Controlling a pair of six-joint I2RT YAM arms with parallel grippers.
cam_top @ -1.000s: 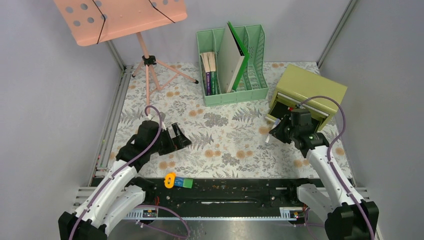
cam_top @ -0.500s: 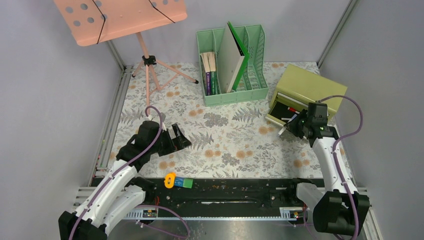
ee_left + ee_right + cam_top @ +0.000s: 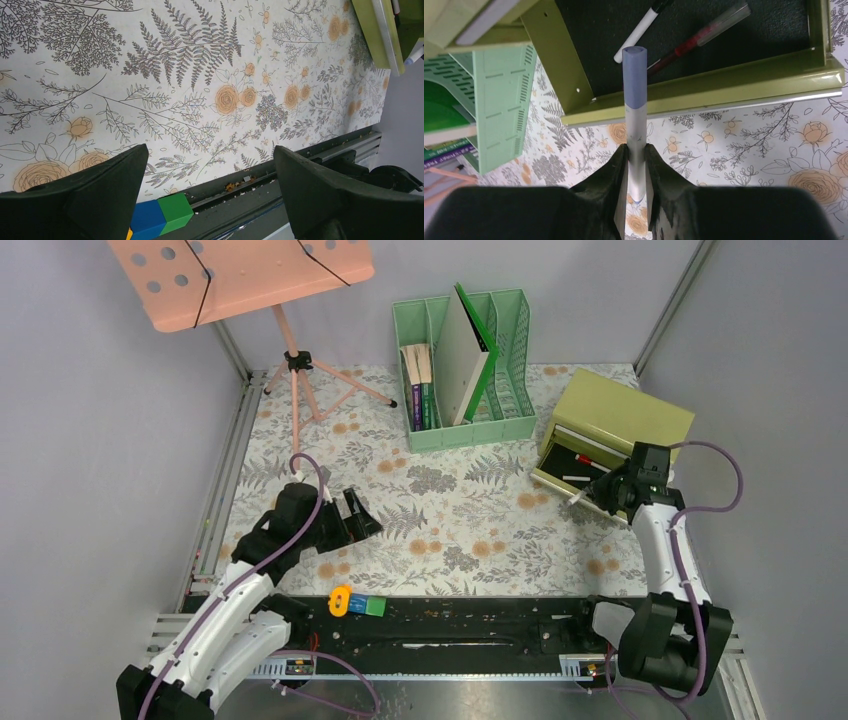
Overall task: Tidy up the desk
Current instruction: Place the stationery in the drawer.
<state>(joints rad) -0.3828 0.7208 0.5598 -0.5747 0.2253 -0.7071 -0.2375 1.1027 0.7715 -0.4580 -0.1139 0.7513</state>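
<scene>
Surface [image 3: 450,510]: pale cloth printed with ferns and orange flowers, framed by metal rails, taking up the middle of the top view.

Right hand [image 3: 592,492]: positioned at the right side of the surface, just in front of the open drawer [image 3: 572,466] of the olive-green drawer box [image 3: 625,410]. In the right wrist view this hand [image 3: 636,150] is clamped on a pen [image 3: 634,95], the fingers [image 3: 616,170] pressed against both sides of its pale barrel. The pen's blue-violet cap points away from the hand and crosses the drawer's front rim [image 3: 724,82], with its end over the dark drawer floor. Inside the drawer lie a white marker [image 3: 640,31] with a black cap and a red pen [image 3: 704,35], both apart from the held pen.

Left hand [image 3: 360,516]: at the left of the surface, near the front rail. In the left wrist view the hand [image 3: 207,157] is spread wide, with nothing between its fingers [image 3: 100,185]; printed cloth, the black front rail and the blue and green blocks show in the gap.

Other items: a row of yellow, blue and green blocks [image 3: 357,604] sits on the black front rail. A green file rack [image 3: 505,350] holding books [image 3: 420,380] stands at the rear. A pink music stand [image 3: 240,275] stands at the rear left corner.
</scene>
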